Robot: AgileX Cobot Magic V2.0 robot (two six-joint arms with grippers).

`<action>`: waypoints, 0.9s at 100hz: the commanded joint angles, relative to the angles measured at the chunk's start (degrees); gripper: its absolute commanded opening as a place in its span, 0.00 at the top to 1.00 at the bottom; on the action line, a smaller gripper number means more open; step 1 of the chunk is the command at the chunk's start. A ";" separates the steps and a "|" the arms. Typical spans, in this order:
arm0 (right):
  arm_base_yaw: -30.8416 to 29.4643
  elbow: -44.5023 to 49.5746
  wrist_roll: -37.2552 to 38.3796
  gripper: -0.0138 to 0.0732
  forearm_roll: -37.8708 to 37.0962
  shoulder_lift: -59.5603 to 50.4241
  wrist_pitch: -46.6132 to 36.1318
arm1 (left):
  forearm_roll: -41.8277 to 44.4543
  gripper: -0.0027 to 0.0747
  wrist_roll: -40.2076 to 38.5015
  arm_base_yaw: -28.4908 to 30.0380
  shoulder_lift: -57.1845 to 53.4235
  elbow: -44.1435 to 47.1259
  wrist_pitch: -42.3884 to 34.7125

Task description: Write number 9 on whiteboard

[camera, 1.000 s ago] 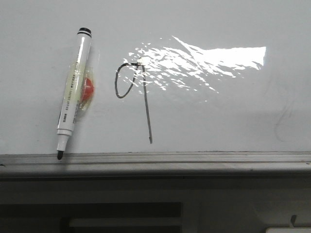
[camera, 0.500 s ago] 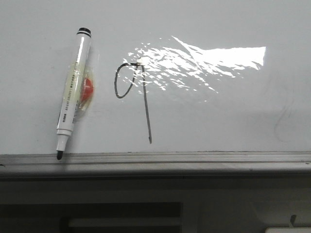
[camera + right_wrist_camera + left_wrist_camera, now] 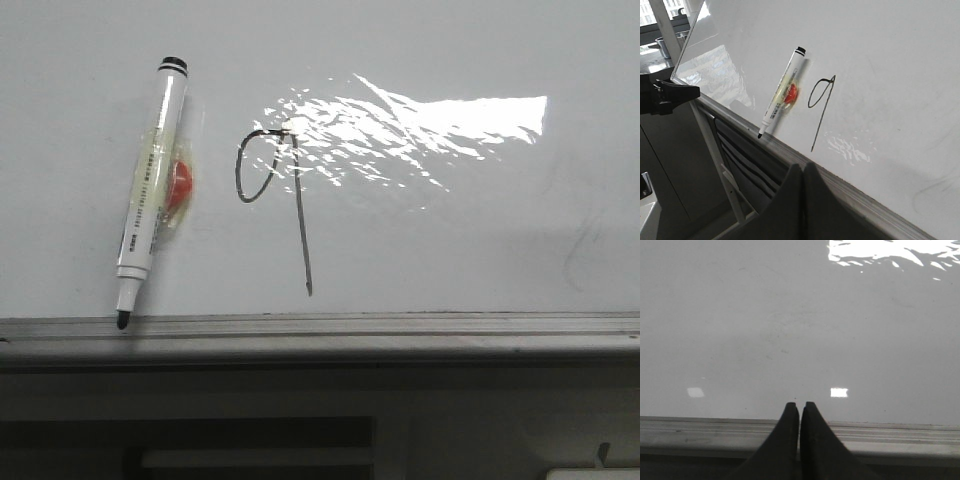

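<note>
On the front view: glossy white whiteboard (image 3: 450,240) with grey metal bottom rail; thin dark hand-drawn number 9 (image 3: 275,200) sits left of centre, loop touching the glare patch (image 3: 420,130), downstroke ending just above the rail. White uncapped marker (image 3: 150,195) hangs left of it, tip down on the rail, over a red blob (image 3: 180,185) under tape.

Left wrist: black left end effector (image 3: 800,407) fingers pressed together, empty, in front of the rail, bare board beyond.

Right wrist: black right end effector (image 3: 803,167) fingers together, empty, below the rail; the 9 (image 3: 821,107) and marker (image 3: 780,95) side by side on the board.
</note>
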 commanded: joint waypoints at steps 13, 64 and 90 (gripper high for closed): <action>0.00 -1.57 -0.05 0.92 -0.75 0.28 -4.89 | -0.19 0.99 -0.22 0.09 -1.65 1.21 -2.87; -3.05 1.44 -0.05 0.92 -8.81 0.28 -10.56 | -0.19 0.99 -0.22 0.09 -1.65 1.21 -2.87; -17.79 4.02 6.93 0.92 -13.13 0.64 -17.35 | -0.19 0.99 -0.22 0.09 -1.65 1.21 -2.87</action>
